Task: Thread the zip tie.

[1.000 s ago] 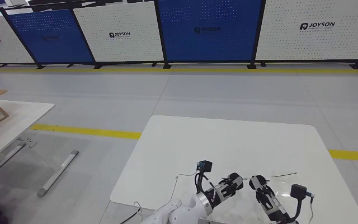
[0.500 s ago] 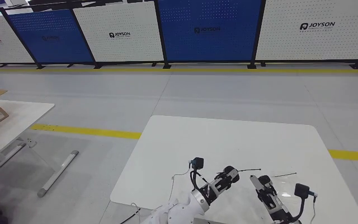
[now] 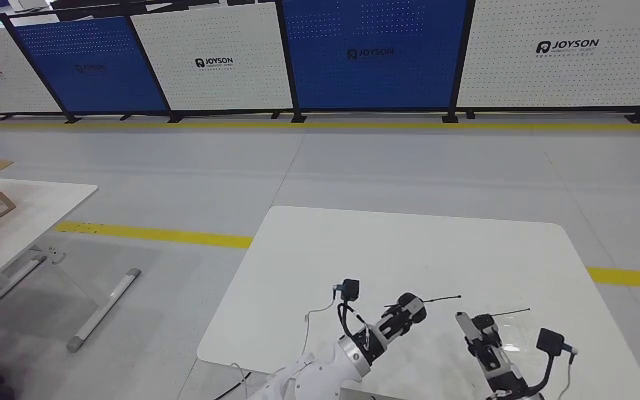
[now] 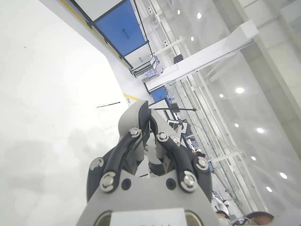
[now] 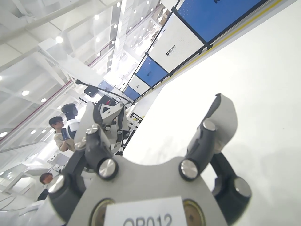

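Left claw [image 4: 149, 115] is pressed together and pinches one end of the thin black zip tie [image 4: 175, 109]. The rest of the zip tie sticks out to the right, up in the air over the near part of the white table [image 3: 400, 240]. Its free end has a little block on it. Right claw [image 5: 155, 101] is spread wide and has nothing in it. It sits close to the zip tie's free end, a bit nearer and to the right. A second zip tie [image 3: 508, 313] lies flat on the table, just to the right of the right claw.
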Controlling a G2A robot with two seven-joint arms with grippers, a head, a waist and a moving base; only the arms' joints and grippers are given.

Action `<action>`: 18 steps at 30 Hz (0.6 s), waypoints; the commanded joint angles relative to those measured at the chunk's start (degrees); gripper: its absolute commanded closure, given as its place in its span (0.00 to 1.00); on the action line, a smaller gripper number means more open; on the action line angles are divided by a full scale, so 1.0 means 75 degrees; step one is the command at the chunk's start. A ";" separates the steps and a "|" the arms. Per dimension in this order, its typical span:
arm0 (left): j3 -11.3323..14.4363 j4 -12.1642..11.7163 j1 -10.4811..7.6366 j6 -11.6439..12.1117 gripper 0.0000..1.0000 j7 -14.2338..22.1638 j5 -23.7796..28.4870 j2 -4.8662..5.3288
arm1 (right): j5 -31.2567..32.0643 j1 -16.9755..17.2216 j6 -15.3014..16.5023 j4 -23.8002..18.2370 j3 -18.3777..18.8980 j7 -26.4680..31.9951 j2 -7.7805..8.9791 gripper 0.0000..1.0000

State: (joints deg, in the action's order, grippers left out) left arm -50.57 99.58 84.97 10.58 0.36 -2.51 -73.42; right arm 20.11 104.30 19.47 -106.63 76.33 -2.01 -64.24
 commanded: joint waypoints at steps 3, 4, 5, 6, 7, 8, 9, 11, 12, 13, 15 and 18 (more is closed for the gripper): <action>-0.0152 0.0054 0.0073 0.0142 1.00 0.0121 0.0344 0.0022 | 0.0852 -0.0031 0.0002 0.0152 0.0134 -0.0360 0.0002 0.00; -0.0187 0.0086 0.0103 0.0165 1.00 0.0137 0.0356 0.0031 | 0.1043 -0.0034 0.0002 0.0195 0.0126 -0.0363 0.0004 0.00; -0.0227 0.0141 0.0146 0.0206 1.00 0.0159 0.0369 0.0043 | 0.1300 -0.0053 0.0002 0.0237 0.0119 -0.0356 0.0011 0.00; -0.0253 0.0174 0.0179 0.0224 1.00 0.0167 0.0359 0.0052 | 0.1459 -0.0064 0.0002 0.0252 0.0103 -0.0401 0.0014 0.00; -0.0266 0.0220 0.0207 0.0247 1.00 0.0188 0.0346 0.0059 | 0.1657 -0.0066 0.0002 0.0306 0.0084 -0.0463 0.0017 0.00; -0.0261 0.0249 0.0222 0.0273 1.00 0.0243 0.0352 0.0063 | 0.1943 -0.0084 0.0002 0.0390 0.0049 -0.0561 0.0018 0.00; -0.0261 0.0249 0.0222 0.0273 1.00 0.0243 0.0352 0.0063 | 0.2033 -0.0094 0.0002 0.0422 0.0020 -0.0614 0.0015 0.00; -0.0261 0.0249 0.0222 0.0273 1.00 0.0243 0.0352 0.0063 | 0.2033 -0.0094 0.0002 0.0422 0.0020 -0.0614 0.0015 0.00; -0.0261 0.0249 0.0222 0.0273 1.00 0.0243 0.0352 0.0063 | 0.2033 -0.0094 0.0002 0.0422 0.0020 -0.0614 0.0015 0.00; -0.0261 0.0249 0.0222 0.0273 1.00 0.0243 0.0352 0.0063 | 0.2033 -0.0094 0.0002 0.0422 0.0020 -0.0614 0.0015 0.00; -0.0261 0.0249 0.0222 0.0273 1.00 0.0243 0.0352 0.0063 | 0.2033 -0.0094 0.0002 0.0422 0.0020 -0.0614 0.0015 0.00; -0.0189 0.0244 0.0199 0.0166 1.00 0.0148 0.0215 0.0048 | 0.2413 -0.0176 -0.0041 0.0491 -0.0048 -0.0645 0.0007 0.00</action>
State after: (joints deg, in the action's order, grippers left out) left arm -52.30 101.39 86.50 12.09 1.68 -0.60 -73.01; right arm 36.56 103.25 19.45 -103.35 76.15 -6.75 -64.17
